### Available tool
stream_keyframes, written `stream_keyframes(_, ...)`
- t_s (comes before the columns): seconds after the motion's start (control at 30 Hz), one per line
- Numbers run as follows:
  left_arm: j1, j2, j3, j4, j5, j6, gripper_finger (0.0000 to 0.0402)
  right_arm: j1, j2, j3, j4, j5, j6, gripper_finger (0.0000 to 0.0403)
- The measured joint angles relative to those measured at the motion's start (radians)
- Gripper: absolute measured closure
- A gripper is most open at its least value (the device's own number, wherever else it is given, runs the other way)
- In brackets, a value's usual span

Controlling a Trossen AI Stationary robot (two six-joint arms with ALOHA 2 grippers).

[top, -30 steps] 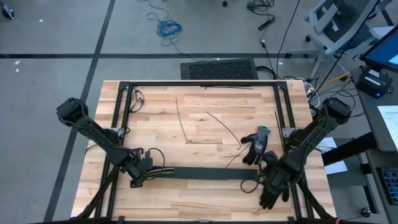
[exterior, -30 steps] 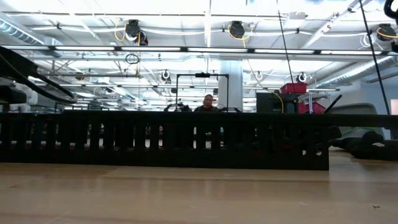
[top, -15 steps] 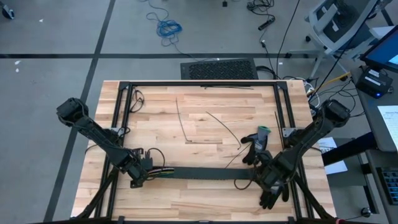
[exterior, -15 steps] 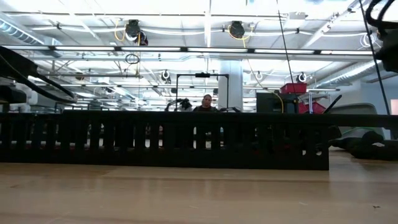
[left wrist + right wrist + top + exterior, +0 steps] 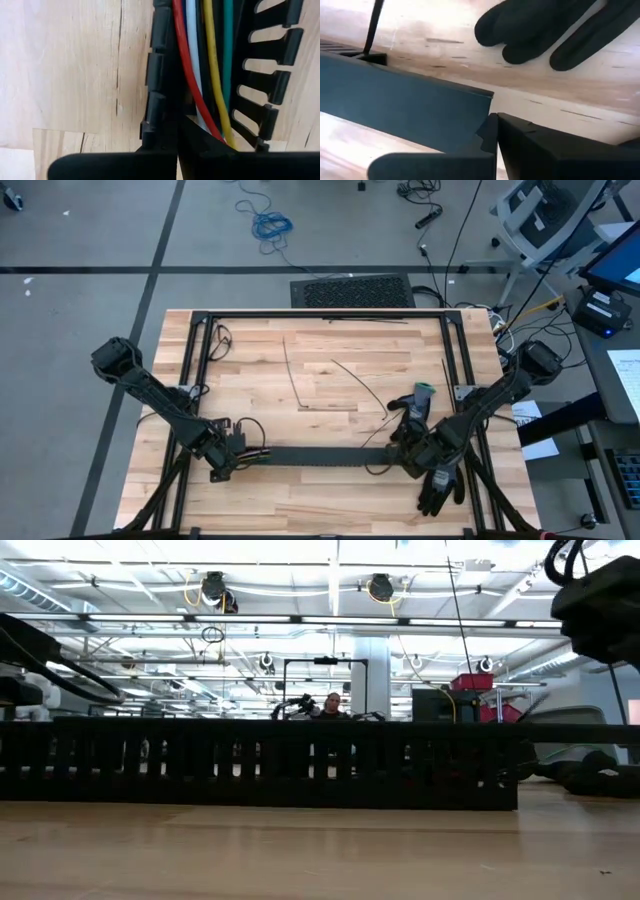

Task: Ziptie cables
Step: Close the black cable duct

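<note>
A long black slotted plastic strip with comb-like walls lies across the pale butcher-block bench. The thin multicoloured cables, smooth red, white, yellow and green, lie inside its left end. The left gripper is closed together over that end. The right gripper, fingers together, has slid inward to the strip's right end, beside matte black gloves.
</note>
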Motion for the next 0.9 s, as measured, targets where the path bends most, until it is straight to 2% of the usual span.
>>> stream_keyframes(0.33, 0.000, 0.000, 0.000, 0.000, -0.002, 0.000, 0.0401, -0.046, 0.011, -0.002, 0.017, -0.018, -0.054, 0.0403)
stream_keyframes(0.63, 0.000, 0.000, 0.000, -0.006, -0.004, 0.002, 0.0401, -0.069, 0.106, -0.002, 0.096, -0.049, -0.049, 0.0403)
stream_keyframes(0.83, 0.000, 0.000, 0.000, -0.005, -0.010, 0.003, 0.0401, -0.068, 0.098, 0.003, 0.083, -0.061, -0.106, 0.0403)
stream_keyframes(0.9, 0.000, 0.000, 0.000, -0.004, -0.011, 0.005, 0.0401, -0.069, 0.084, 0.005, 0.076, -0.098, -0.127, 0.0403)
